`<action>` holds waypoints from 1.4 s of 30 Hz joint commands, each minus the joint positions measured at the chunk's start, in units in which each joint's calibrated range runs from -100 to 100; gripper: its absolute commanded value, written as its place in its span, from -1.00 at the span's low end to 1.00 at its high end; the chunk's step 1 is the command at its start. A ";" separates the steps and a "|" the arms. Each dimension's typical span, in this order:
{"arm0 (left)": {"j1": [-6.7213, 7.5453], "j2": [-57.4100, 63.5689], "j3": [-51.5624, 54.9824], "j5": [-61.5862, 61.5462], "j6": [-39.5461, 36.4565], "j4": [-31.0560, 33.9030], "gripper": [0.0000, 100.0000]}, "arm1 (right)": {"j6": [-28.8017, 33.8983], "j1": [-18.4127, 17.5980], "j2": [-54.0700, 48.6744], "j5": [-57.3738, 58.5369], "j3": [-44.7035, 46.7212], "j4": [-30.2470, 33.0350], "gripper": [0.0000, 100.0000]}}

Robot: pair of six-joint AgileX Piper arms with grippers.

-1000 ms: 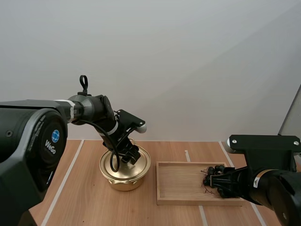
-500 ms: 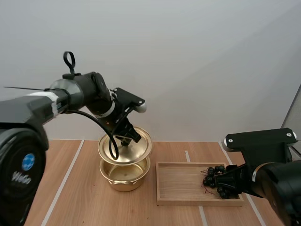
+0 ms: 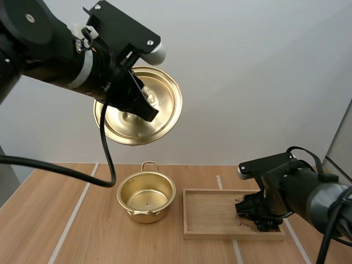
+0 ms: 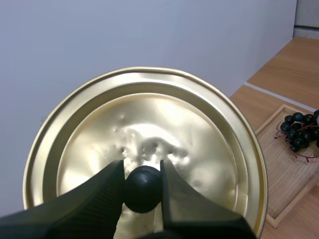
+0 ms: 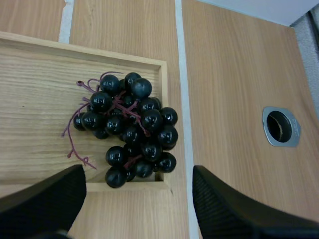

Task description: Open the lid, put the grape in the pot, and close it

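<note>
Background's pretty bare here: a plain pale grey wall [image 3: 247,82] runs right across behind a light wooden table [image 3: 99,231], and the light on it is soft and even with no hard shadows. The tabletop has visible grain and a few thin pale lines [image 3: 70,220] running front to back, plus a round metal-rimmed hole [image 5: 280,126] set into the wood out past one line in the right wrist view. There's also a darker grey strip [image 3: 344,137] at the far right edge of the high view, can't tell what it is.
</note>
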State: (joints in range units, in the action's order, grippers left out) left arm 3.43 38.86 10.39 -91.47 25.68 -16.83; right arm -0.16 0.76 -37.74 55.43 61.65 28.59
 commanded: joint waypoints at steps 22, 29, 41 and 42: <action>0.22 2.53 -4.04 -8.53 -7.10 7.32 -1.00 | -2.25 6.07 27.17 -36.53 -0.38 8.55 1.00; 0.22 2.53 -4.04 -8.53 -7.10 7.32 -1.00 | -0.63 6.07 27.87 -38.13 -0.38 7.98 -1.00; 0.22 2.60 -10.66 -8.53 -8.52 7.30 -1.00 | -0.63 6.07 15.51 -41.35 -0.38 6.88 -1.00; 0.22 2.60 -11.23 -8.53 -8.59 7.30 -1.00 | -0.63 6.07 14.69 -41.61 -0.38 6.88 -1.00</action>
State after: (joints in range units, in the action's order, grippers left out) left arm 3.43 41.14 1.18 -100.00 18.23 -8.37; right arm -1.09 6.82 -18.94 16.31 61.06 35.71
